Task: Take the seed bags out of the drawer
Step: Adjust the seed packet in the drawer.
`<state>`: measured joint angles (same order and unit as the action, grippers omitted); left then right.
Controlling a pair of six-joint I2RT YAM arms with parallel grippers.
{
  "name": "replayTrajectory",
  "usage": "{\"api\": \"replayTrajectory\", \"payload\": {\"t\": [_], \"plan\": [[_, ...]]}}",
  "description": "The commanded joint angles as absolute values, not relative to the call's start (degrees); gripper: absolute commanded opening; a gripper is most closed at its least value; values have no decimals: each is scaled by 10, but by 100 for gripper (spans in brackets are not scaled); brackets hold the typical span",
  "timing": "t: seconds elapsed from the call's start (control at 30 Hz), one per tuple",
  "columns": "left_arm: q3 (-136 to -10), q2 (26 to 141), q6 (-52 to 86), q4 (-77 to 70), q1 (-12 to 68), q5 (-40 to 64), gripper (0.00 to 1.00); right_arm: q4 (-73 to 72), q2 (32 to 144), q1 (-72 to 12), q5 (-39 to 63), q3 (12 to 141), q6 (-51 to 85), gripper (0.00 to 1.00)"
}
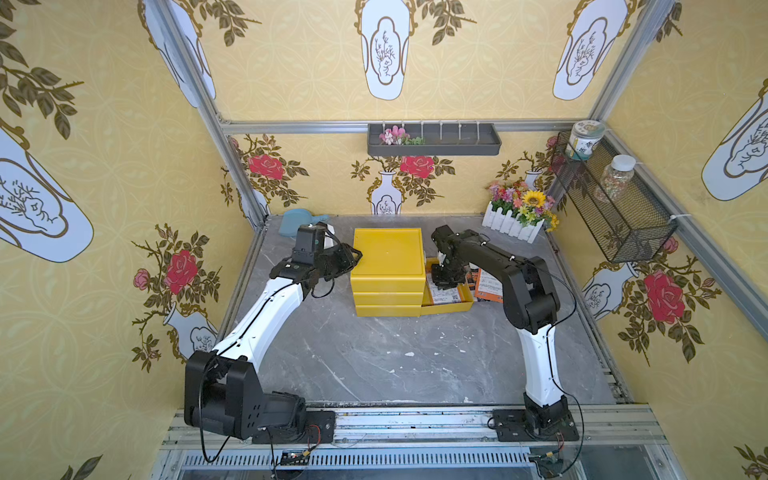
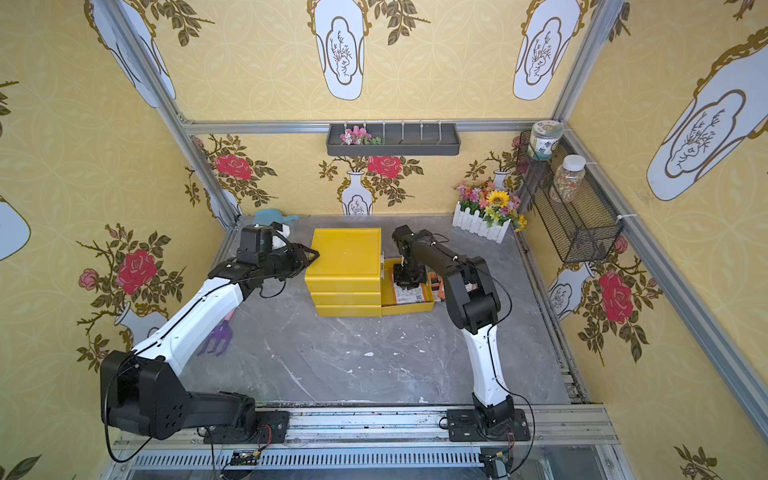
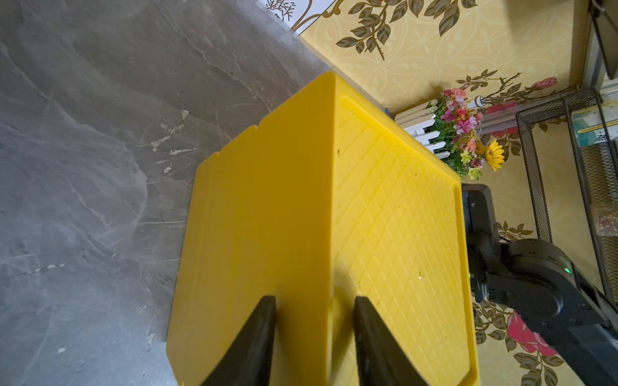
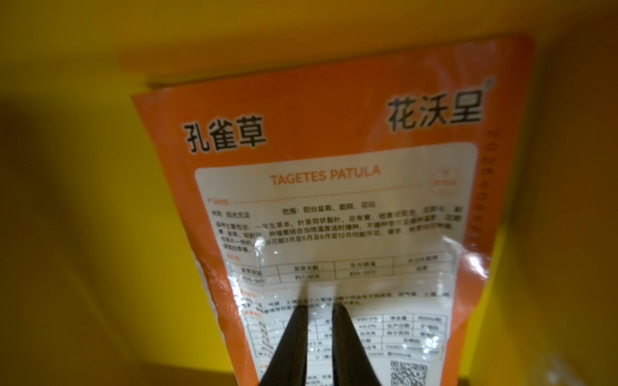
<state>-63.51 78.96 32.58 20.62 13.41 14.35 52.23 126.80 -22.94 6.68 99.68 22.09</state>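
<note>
The three-tiered plastic drawer cabinet (image 1: pixel 388 253) is bright yellow all over, its top moulded in a fine diamond grid. The glossy flat seed bag (image 4: pixel 334 207) has an orange border, a white text panel, black characters and orange lettering. The stone-look tabletop (image 1: pixel 395 365) is grey, marbled with pale veins. The wallpaper (image 1: pixel 291 75) is yellow with red roses, white vases and olive-brown leaves. The small picket fence planter (image 1: pixel 511 227) is white under pink, yellow and red blooms.
</note>
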Motion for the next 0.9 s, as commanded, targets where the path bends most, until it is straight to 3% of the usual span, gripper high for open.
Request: {"api": "replayTrajectory", "payload": {"t": [0.0,0.23,0.43,0.87], "plan": [[-625,796,318,288,134,135,43,507,1271,-235,91,989,230,20],[-623,797,321,285,134,136,43,446,1259,-232,195,949,251,19],[-623,796,324,283,134,137,43,429,1225,-210,223,929,261,20],[-623,794,325,286,134,133,43,479,1244,-196,146,957,231,21]]}}
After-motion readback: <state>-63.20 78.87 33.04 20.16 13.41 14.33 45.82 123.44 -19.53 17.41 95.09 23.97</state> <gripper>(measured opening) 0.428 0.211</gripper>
